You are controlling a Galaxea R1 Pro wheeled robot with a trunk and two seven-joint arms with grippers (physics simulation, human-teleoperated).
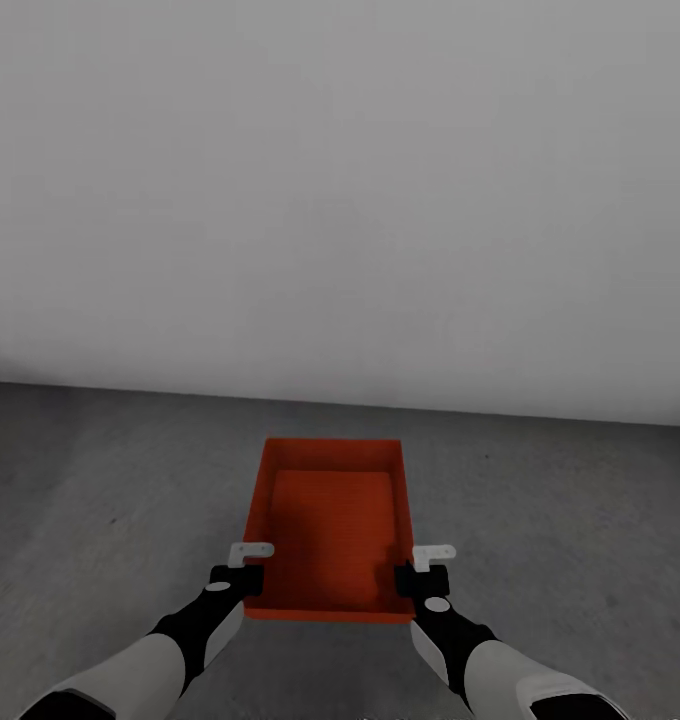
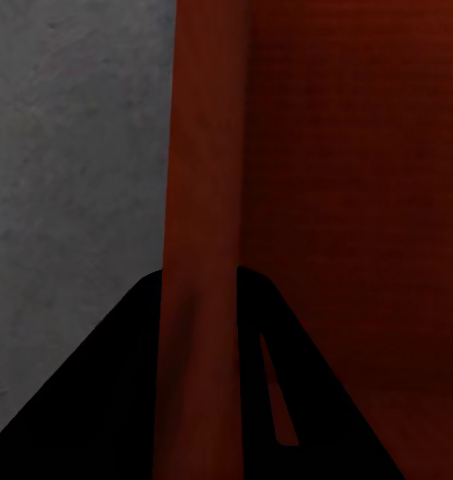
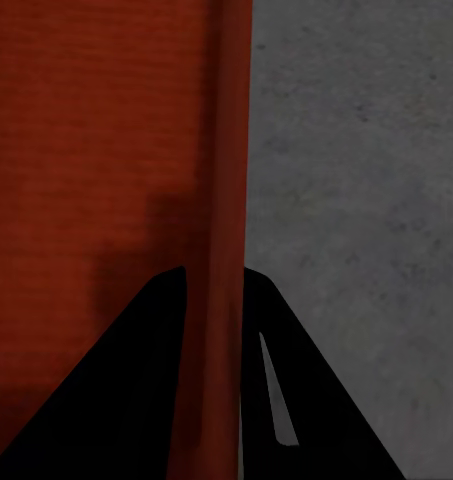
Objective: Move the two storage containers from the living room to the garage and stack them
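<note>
One orange-red storage container [image 1: 330,520] sits between my two arms over the dark grey concrete floor [image 1: 100,500] of the garage. My left gripper [image 1: 248,572] is shut on its left side wall near the front corner, and my right gripper [image 1: 424,572] is shut on the right side wall. In the left wrist view the black fingers [image 2: 106,400] straddle the container's wall [image 2: 201,200]. The right wrist view shows the same hold, its fingers [image 3: 326,400] on either side of the wall [image 3: 221,150]. I cannot tell whether the container touches the floor.
A plain white-grey wall [image 1: 340,200] rises a short way beyond the container and spans the whole width ahead. Bare concrete [image 1: 580,520] stretches to both sides of the container.
</note>
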